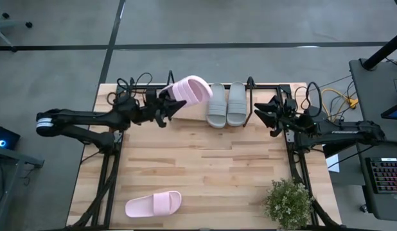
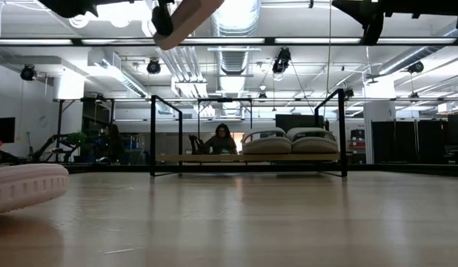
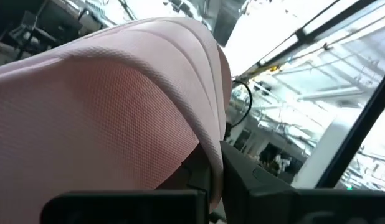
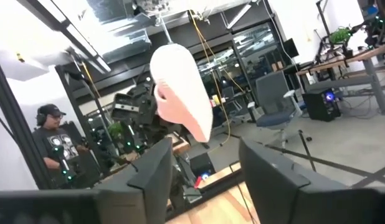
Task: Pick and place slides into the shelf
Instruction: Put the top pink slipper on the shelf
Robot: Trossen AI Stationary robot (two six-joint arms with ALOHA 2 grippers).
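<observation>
One pale pink slide (image 1: 189,90), wide textured strap, soft foam.

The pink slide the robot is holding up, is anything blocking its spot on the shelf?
Nothing visible is. The left gripper holds the pink slide above the shelf, over its bare left part. The two grey slides sit further right on the board, beside that spot, not in it.

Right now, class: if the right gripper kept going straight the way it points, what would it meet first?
Probably the pink slide held up by the left gripper. The right gripper, open, points across the shelf toward it; it might pass over the grey slides, though depth is unclear.
</observation>
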